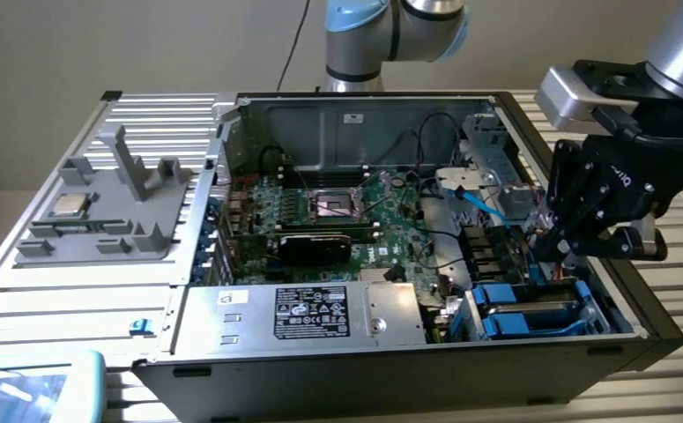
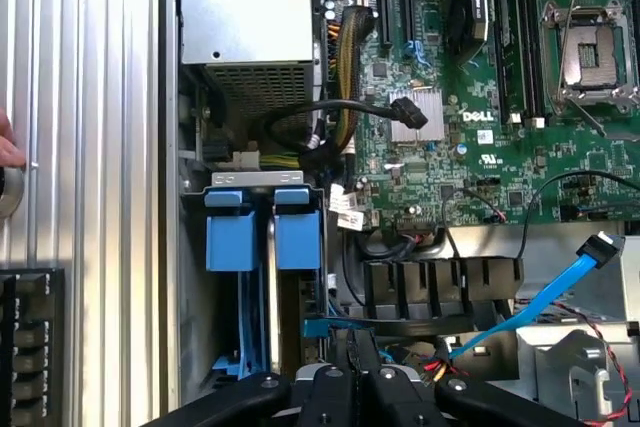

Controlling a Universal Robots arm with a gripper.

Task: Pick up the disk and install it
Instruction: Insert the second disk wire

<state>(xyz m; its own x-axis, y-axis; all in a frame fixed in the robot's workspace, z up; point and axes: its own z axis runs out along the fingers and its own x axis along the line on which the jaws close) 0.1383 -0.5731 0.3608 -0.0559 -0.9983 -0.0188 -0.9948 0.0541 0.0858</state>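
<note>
We see the tool (image 1: 594,242) poised over the drive-bay corner of the open computer case (image 1: 353,110), at the exterior view's right. In the wrist view its black fingers (image 2: 340,392) lie close together, and we see nothing clamped between them. The disk (image 2: 258,232) sits edge-up in the drive bay, its blue plastic frame tabs uppermost; in the exterior view the same blue frame (image 1: 530,313) lies below the tool. The tool hangs just above the bay, near the disk; we cannot tell whether it touches it. A blue data cable (image 2: 545,297) runs loose beside the bay. The grey power supply box (image 1: 306,313) stands next to the bay, and the motherboard (image 1: 341,211) lies beyond it.
</note>
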